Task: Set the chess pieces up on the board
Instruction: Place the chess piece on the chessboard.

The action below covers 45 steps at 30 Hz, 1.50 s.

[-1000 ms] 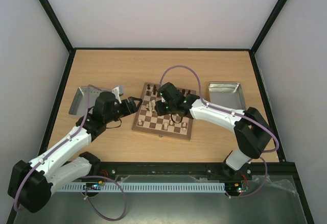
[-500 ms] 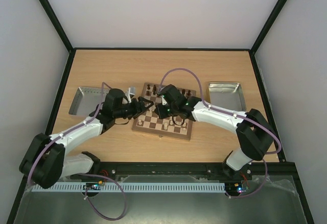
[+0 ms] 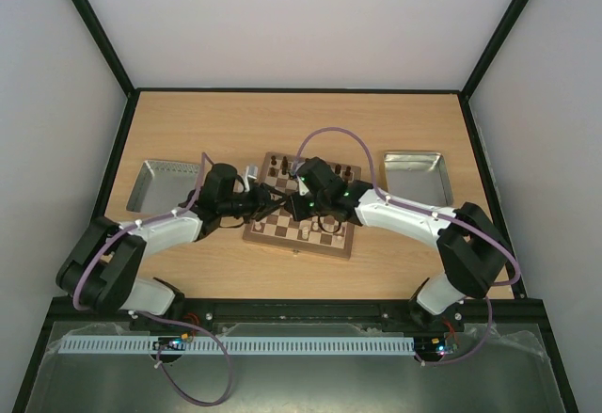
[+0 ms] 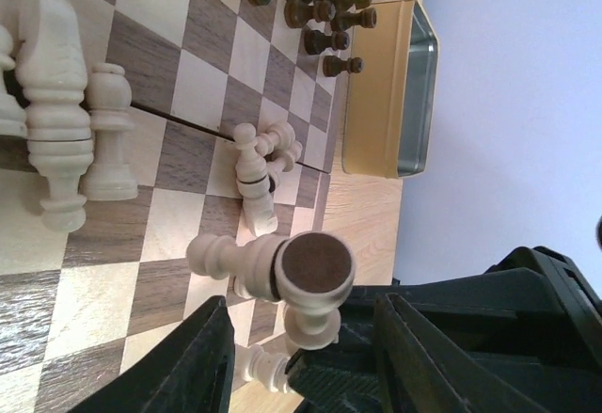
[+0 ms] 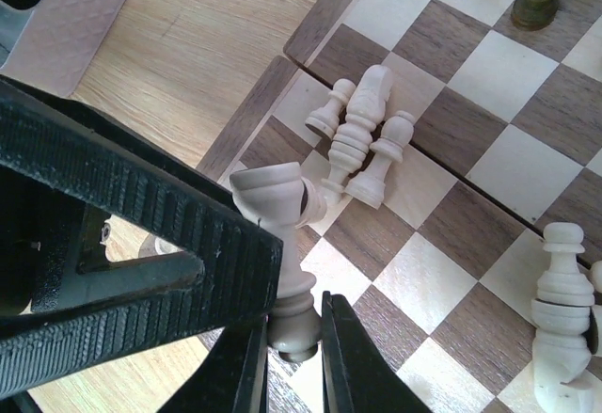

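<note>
The square wooden chessboard with dark-brown and cream squares (image 3: 296,248) lies at the middle of the pale wooden table (image 3: 207,121). One grey metal tray (image 3: 150,185) sits at its 9 o'clock and another grey metal tray (image 3: 414,173) at its 3 o'clock. Dark brown chessmen (image 3: 277,161) stand along the board's 12 o'clock edge, and pale cream chessmen (image 3: 324,234) stand along its 6 o'clock edge.

Both arms reach in and meet over the board's 9 o'clock side. The left gripper (image 3: 271,202) comes in from 9 o'clock and the right gripper (image 3: 292,206) from 3 o'clock, their tips just beside each other.

In the right wrist view the right gripper (image 5: 293,328) has its jaws drawn narrow and clamped on a pinched cream piece (image 5: 293,319) above the board (image 5: 489,159). A tipped cream piece with a dark round felt base (image 5: 273,197) lies against the top of it; whether it rests on it cannot be told. The left gripper's ribbed black fingers (image 5: 141,215) press close from 9 o'clock. A cream trio of two pawns and a taller piece (image 5: 362,140) stands huddled at 1 o'clock of the grip.

In the left wrist view the left gripper (image 4: 303,308) has its jaws partway apart. The tipped cream piece (image 4: 315,267) sits in the gap just past the tips, its base facing the camera, and neither finger clearly touches it. The right gripper's black body (image 4: 527,309) sits at 3 o'clock.
</note>
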### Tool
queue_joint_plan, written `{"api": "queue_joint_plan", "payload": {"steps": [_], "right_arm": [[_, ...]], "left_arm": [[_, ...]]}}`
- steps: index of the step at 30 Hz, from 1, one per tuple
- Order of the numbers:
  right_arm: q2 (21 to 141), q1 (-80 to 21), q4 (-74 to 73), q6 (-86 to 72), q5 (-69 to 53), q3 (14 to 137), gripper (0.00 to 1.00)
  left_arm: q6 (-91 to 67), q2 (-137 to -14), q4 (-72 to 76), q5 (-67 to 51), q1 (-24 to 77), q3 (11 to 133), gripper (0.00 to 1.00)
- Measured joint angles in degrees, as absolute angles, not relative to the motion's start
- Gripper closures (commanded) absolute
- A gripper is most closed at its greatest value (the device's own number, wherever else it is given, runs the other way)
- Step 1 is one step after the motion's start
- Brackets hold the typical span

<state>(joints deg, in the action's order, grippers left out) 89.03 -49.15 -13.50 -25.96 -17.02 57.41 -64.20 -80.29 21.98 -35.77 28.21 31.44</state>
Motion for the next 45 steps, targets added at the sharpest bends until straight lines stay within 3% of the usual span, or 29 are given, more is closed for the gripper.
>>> {"api": "queue_joint_plan", "payload": {"steps": [5,22,33,41,45], "right_arm": [[89.0,-49.1,-13.3,-25.9,-17.5,57.2,0.89],[88.5,-49.1,-12.6,-25.6,-21.1,55.3,0.91],[87.8,-49.1,-12.5,-24.4,-22.1,54.8,0.91],[87.1,-49.1,-13.4,-22.1,-22.3,54.6,0.91],[86.3,-49.1,-14.4,-19.8,-22.3,54.5,0.91]], "left_arm": [[-64.8,-81.1,23.3,-35.8,28.2,31.6,0.67],[-72.2,-85.8,29.7,-36.8,28.4,31.8,0.68],[-74.0,-87.3,30.7,-37.8,28.5,31.8,0.84],[-72.5,-87.3,29.5,-38.1,28.7,32.1,0.85],[-71.4,-87.7,28.1,-38.9,28.9,33.0,0.79]]}}
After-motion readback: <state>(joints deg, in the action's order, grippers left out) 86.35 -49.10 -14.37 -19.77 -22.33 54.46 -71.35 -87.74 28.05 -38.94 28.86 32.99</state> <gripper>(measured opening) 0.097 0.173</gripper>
